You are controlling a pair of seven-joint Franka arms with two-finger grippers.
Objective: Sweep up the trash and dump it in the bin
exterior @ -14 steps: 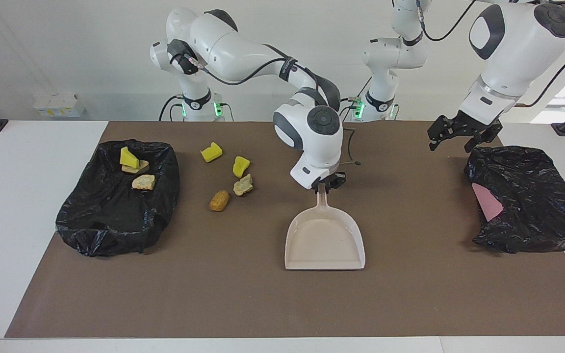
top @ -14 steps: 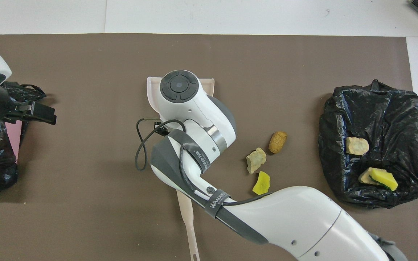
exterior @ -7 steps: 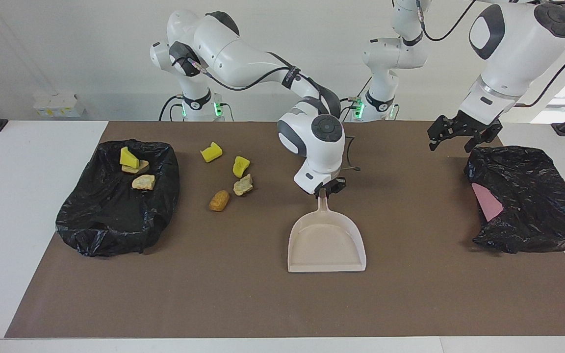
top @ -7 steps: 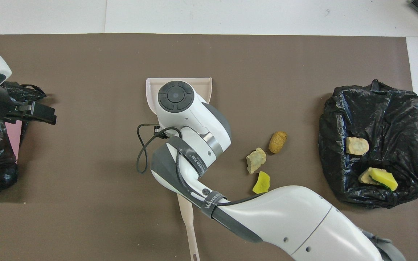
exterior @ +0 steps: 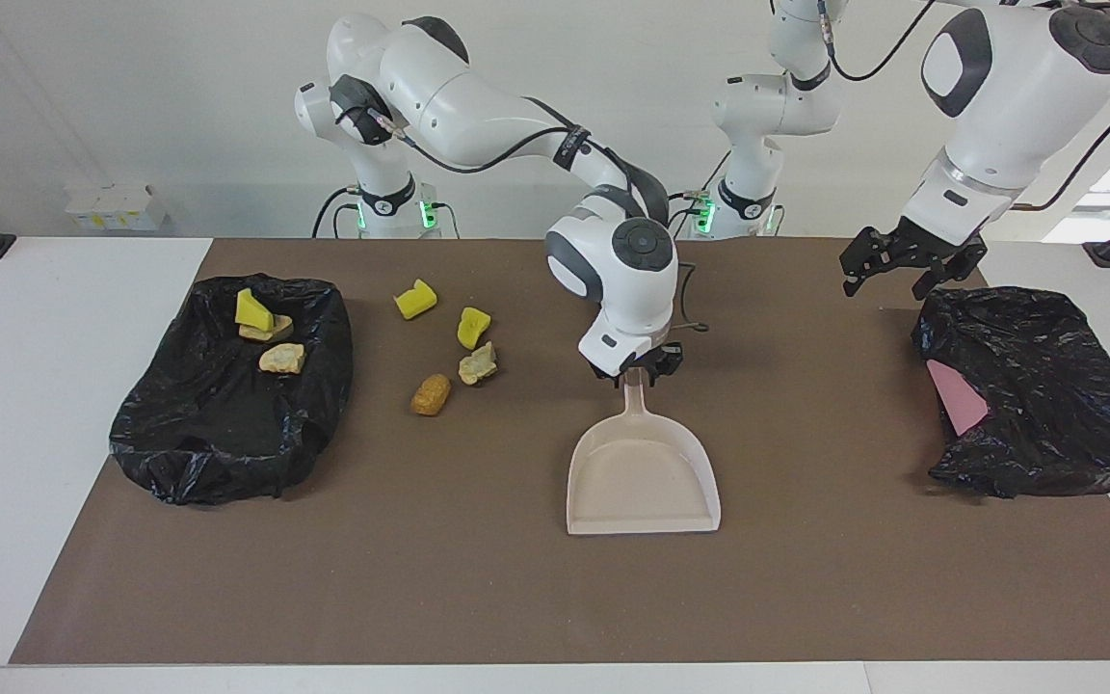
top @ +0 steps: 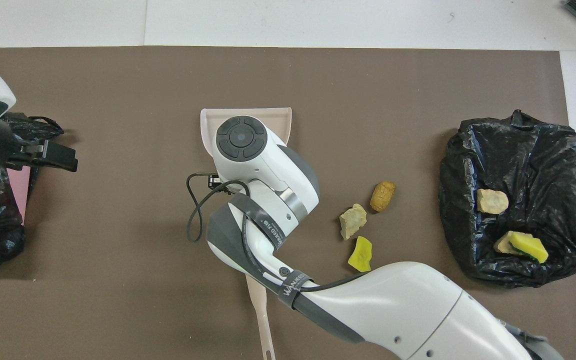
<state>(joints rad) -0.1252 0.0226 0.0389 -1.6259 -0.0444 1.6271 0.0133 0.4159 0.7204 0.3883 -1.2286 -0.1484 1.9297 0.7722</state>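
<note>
we read the facing view from one side to the other. first, toward the right arm's end of the table (exterior: pixel 73 578), sits the black-lined bin (exterior: pixel 227 439) with three pieces of trash in it: a yellow wedge (exterior: pixel 252 310) on a tan lump (exterior: pixel 269 332), and a beige lump (exterior: pixel 282 359). just beside the bin, on the brown mat (exterior: pixel 478 598), four pieces lie loose: a yellow chunk (exterior: pixel 415 300) nearest the robots, a second yellow piece (exterior: pixel 473 327), a crusty beige piece (exterior: pixel 478 364) touching it, and a golden-brown lump (exterior: pixel 431 394) farthest from the robots.

next, mid-mat, the beige dustpan (exterior: pixel 642 477) lies flat, its long axis running away from the robots, its handle pointing toward them and its open mouth toward the table's long edge. the right gripper (exterior: pixel 634 371) is at the handle's top; we cannot tell whether its fingers are clamped or letting go. we judge the loose trash lies sideways from this gripper, toward the bin, so the right arm is much the nearer.

last, the left gripper (exterior: pixel 907 270) waits, fingers spread, over the edge of a second black bag (exterior: pixel 1037 395) with a pink patch (exterior: pixel 958 397).
</note>
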